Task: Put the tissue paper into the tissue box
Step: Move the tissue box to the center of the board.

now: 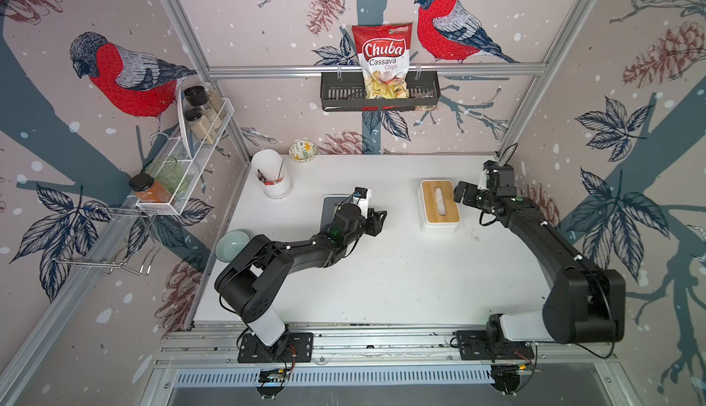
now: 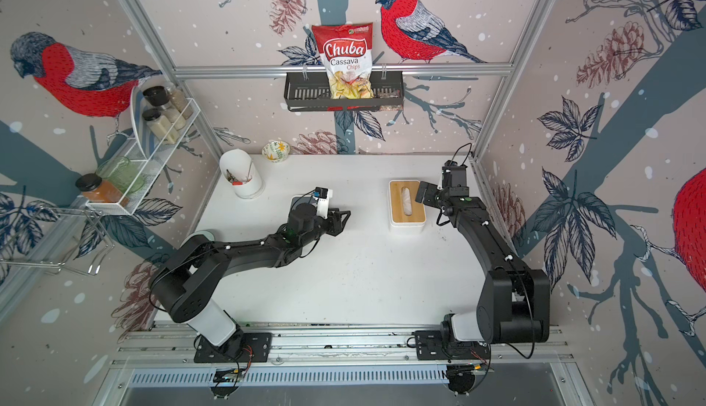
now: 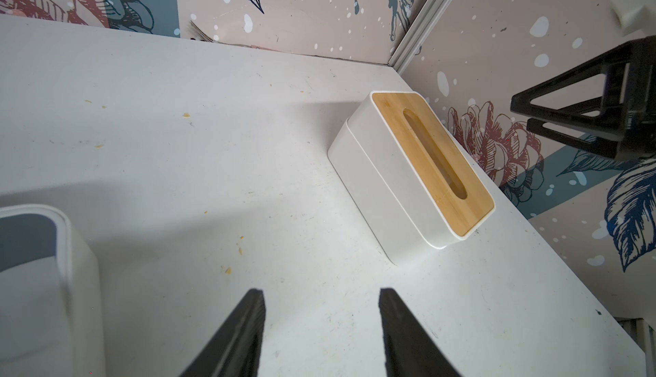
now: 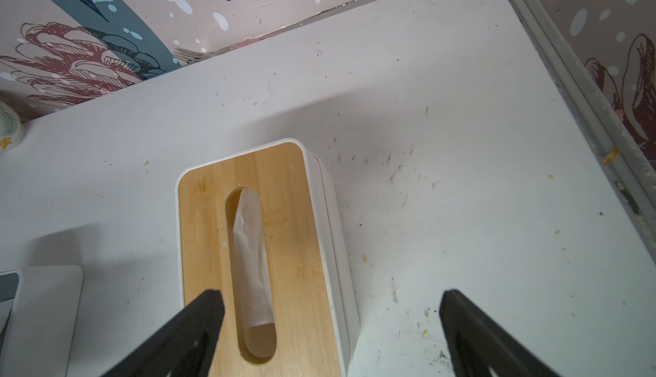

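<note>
The tissue box (image 1: 428, 205) (image 2: 397, 205) is white with a bamboo lid and stands at the right of the table. The white tissue paper (image 1: 440, 201) (image 4: 250, 258) lies inside the lid's slot, with nothing sticking out above it. My right gripper (image 1: 460, 192) (image 4: 332, 300) hovers open over the box's right edge; one finger is above the lid (image 4: 294, 237) and the other above bare table, and it holds nothing. My left gripper (image 1: 378, 220) (image 3: 321, 297) is open and empty, left of the box (image 3: 383, 180) and well apart from it.
A white utensil holder (image 1: 273, 178) and a floral bowl (image 1: 302, 150) stand at the back left. A pale green bowl (image 1: 231, 245) sits by the left arm, and a grey-topped white tray (image 1: 334, 203) lies under its wrist. Walls stand close behind and to the right of the box.
</note>
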Tool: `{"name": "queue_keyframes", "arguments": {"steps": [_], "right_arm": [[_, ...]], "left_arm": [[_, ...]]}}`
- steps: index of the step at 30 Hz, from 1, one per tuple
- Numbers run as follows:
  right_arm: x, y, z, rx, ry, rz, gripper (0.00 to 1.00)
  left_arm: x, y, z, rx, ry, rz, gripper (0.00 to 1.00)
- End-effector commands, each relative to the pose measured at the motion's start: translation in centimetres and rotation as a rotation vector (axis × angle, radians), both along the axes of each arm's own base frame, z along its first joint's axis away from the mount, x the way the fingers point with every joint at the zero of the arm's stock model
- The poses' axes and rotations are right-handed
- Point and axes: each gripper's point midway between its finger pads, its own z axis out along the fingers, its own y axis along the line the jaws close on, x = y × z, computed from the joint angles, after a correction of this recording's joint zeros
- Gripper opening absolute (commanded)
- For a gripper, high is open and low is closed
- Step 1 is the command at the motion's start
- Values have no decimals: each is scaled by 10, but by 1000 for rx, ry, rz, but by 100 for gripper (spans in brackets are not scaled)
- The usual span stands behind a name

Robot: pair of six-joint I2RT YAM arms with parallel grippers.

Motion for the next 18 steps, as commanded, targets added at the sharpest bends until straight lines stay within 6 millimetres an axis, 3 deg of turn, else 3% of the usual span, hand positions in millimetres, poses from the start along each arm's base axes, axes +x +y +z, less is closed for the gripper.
{"name": "queue_keyframes", "arguments": {"steps": [1,9,18], "right_arm": [[2,0,-8,-48,31,6,100],[15,16,-44,-140,107,33,95],[30,19,-69,-188,159,47,88]], "left_arm": [[3,-3,11,-10,-47,0,55],[3,-3,11,-11,-49,0,55],[4,-3,9,-10,-47,1,55]]}}
